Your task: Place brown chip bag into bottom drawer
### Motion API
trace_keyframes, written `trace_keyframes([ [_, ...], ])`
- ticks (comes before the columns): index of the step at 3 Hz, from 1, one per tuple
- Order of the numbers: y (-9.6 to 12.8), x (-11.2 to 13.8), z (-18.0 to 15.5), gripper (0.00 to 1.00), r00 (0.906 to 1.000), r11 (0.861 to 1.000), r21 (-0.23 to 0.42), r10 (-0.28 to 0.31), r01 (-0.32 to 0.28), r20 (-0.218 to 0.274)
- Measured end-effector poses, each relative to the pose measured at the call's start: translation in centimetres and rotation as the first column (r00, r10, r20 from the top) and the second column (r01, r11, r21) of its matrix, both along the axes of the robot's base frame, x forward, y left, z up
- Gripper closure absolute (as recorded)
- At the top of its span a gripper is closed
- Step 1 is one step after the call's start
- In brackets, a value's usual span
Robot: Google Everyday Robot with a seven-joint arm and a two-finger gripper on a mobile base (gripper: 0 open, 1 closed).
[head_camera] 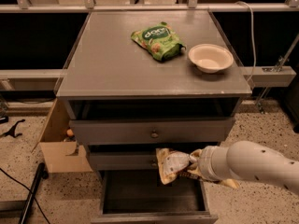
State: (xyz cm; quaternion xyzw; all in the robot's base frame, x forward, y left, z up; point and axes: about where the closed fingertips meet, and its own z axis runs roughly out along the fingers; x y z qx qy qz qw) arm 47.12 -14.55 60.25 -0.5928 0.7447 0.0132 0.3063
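Fingers (195,158) of the gripper (192,161) are pinched tight on one end of the brown chip bag (172,164). The bag hangs in the air in front of the middle drawer (121,161), just above the open bottom drawer (149,196). So I think the picking-up part is done. What is left is to bring the bag down into that drawer and let go. The drawer is pulled out and its dark inside shows. The green snack bag (158,42) and the bowl (210,57) sit up on the cabinet top (112,69), well apart from the job. Most of the gripper hides behind the bag and the fat white arm (254,164), so it is hard to make out. The bottom drawer's front is cut off at the lower edge.
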Motion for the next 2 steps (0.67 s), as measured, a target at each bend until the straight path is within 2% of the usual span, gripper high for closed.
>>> trace_keyframes([
  [2,-0.1,-0.6,-6.6,1.00,0.9954,0.998,0.002,0.060,-0.060,-0.075],
])
